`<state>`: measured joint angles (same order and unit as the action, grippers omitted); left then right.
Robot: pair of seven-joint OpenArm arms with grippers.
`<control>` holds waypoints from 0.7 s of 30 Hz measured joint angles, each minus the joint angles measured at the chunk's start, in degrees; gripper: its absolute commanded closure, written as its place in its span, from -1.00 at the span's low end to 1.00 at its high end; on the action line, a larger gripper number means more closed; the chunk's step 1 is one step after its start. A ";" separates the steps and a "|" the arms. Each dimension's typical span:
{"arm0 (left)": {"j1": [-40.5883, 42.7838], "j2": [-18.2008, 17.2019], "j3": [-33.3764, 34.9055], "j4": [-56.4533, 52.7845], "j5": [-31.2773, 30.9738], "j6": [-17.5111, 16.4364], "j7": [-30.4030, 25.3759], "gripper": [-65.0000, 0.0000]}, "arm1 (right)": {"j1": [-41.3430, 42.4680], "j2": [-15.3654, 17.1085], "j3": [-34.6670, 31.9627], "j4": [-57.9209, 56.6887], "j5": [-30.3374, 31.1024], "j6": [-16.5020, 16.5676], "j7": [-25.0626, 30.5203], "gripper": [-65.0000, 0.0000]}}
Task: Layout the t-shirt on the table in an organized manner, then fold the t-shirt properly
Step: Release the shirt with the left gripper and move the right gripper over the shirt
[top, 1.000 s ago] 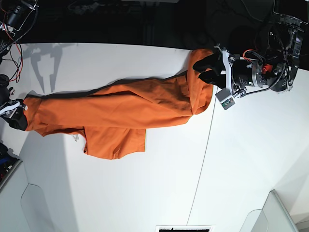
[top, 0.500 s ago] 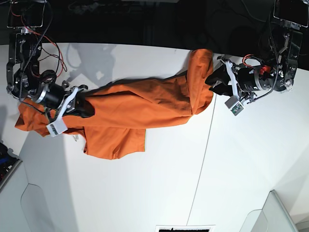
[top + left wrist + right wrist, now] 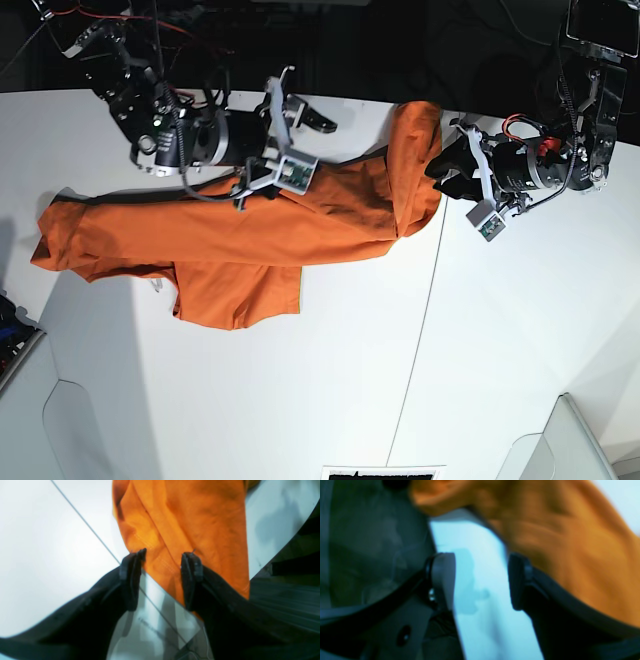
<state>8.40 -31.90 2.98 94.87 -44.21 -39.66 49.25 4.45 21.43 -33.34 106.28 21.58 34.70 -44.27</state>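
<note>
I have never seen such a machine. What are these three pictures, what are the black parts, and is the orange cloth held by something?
This is a robot with two arms working over a white table. One picture looks over the whole table; the other two come from small cameras on each wrist, looking past the black fingers. The orange cloth is a t-shirt, lying stretched out and rumpled, not yet folded. The left gripper is open, with the shirt's edge between its fingers but not pinched. The right gripper is also open; only bare table shows between its fingers, and the shirt lies beside it. That picture is blurred. Nothing is held now.
</note>
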 measured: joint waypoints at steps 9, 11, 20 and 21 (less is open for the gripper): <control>-0.02 0.04 0.00 0.00 -0.37 0.00 -0.02 0.12 | 0.31 -2.21 -10.82 -4.02 -19.89 -8.81 8.66 -0.02; -0.02 0.15 0.00 0.00 -0.37 0.00 -0.26 0.12 | 1.16 -5.18 -11.28 -7.78 -20.48 -8.79 9.51 -0.02; 0.00 0.15 0.04 0.00 -0.39 0.00 -0.90 0.12 | 6.86 -11.78 -11.30 -16.41 -22.29 -12.13 10.75 -0.01; -0.02 0.17 0.04 0.00 -0.39 0.00 -0.90 0.12 | 7.06 -11.78 -11.30 -16.41 -22.32 -12.46 10.64 -0.01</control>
<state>8.38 -31.73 3.03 94.87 -44.60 -39.66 48.36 11.51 9.65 -44.64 89.86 -0.73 22.24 -33.63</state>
